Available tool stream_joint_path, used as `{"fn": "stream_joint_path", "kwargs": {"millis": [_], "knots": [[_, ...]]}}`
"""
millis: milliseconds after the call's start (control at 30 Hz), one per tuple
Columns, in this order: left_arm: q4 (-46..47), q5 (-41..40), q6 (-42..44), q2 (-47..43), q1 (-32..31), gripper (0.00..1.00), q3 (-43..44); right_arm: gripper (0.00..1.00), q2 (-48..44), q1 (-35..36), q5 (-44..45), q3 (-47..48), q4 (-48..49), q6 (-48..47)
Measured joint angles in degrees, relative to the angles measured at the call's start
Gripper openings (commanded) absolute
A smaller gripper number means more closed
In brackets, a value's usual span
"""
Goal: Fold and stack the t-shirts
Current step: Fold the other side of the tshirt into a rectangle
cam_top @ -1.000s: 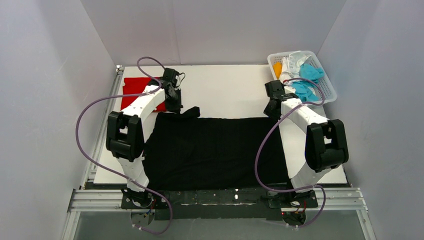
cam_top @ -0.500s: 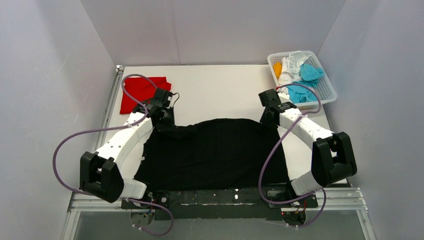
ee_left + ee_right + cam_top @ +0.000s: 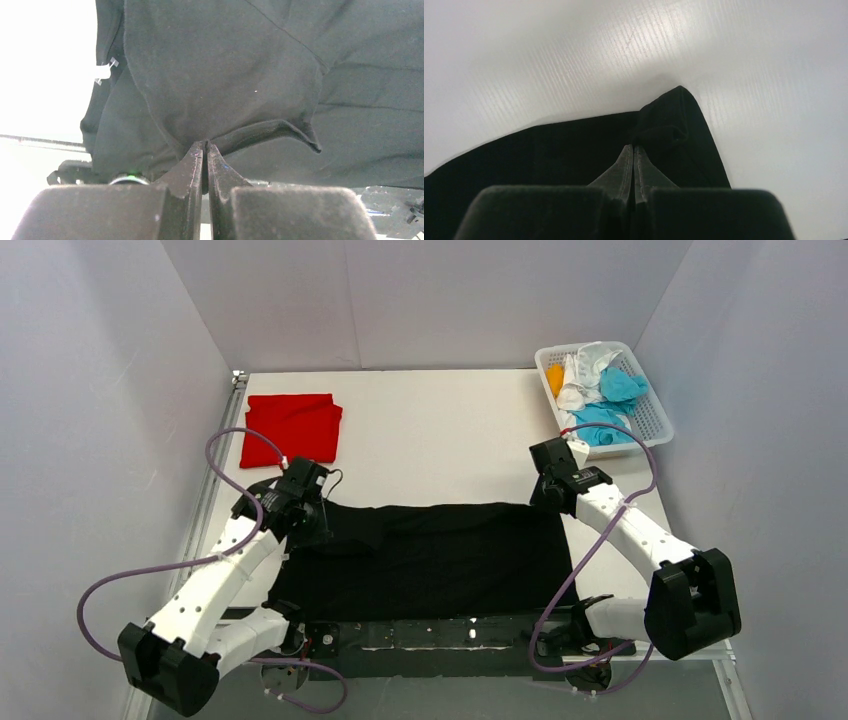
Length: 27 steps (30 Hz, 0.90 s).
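Top external view puts you in the middle of a fold on the black t-shirt (image 3: 450, 560). It lies spread across the near half of the table (image 3: 440, 430), with its near hem at the table's front edge. Your left gripper (image 3: 308, 515) and right gripper (image 3: 550, 490) each sit at a far corner of it.

The left wrist view shows that claw pressed together on a pinch of black cloth, which bunches at the tips and drapes away beyond them. The right wrist view shows the other claw likewise closed on a corner, with bare white table just past it.

By the look of it, the step is carrying the far edge toward the near hem to halve the shirt. Next, you likely need to bring both corners down level and evenly, lay them on the lower layer, then let go.

The red t-shirt (image 3: 290, 427) lies folded at the far left, well apart, and is probably where the stack goes. More shirts wait in the basket (image 3: 655, 425) at the far right.
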Motion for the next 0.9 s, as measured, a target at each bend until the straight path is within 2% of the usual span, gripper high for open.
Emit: {"fn": "stream_joint_path", "kwargs": {"millis": [333,400,567,600,700,733,800,833,867,900], "knots": [[-15.2,-3.9,-14.2,-9.7,-2.6,0.00,-1.9,0.01,-3.1,0.3,-1.2,-0.2,-0.3,-3.5],[-17.3,-4.6,-16.3,-11.9,-3.0,0.05,-1.9,0.01,-3.1,0.3,-1.1,-0.2,-1.0,-4.2],[-19.9,-4.4,-19.6,-15.0,-3.4,0.07,-3.8,0.01,-3.2,0.3,-1.1,-0.2,-2.0,-4.6],[-20.0,-3.7,-20.3,-14.9,-3.5,0.11,-5.2,0.04,-3.2,0.3,-1.1,-0.2,-2.2,-4.5],[-20.1,-1.6,-21.7,-14.7,-3.8,0.31,-9.9,0.07,-3.7,0.3,-1.3,-0.9,-2.5,-3.8],[-20.3,-0.9,-22.1,-14.9,-3.8,0.39,-11.4,0.13,-4.1,0.3,-1.4,-1.7,-2.7,-3.1],[-18.8,0.2,-23.4,-16.2,-3.9,0.63,-12.2,0.26,-5.1,0.3,-1.4,-3.6,-3.2,-1.4],[-17.7,1.0,-23.8,-17.6,-3.9,0.87,-12.2,0.34,-5.9,0.3,-1.3,-4.8,-4.1,0.0],[-16.6,1.8,-24.2,-19.2,-3.9,0.97,-11.9,0.40,-7.0,0.3,-1.1,-5.9,-5.4,1.4],[-15.2,2.8,-24.5,-20.6,-4.0,0.98,-11.3,0.53,-8.0,0.3,-0.8,-6.7,-6.8,2.8]]}}
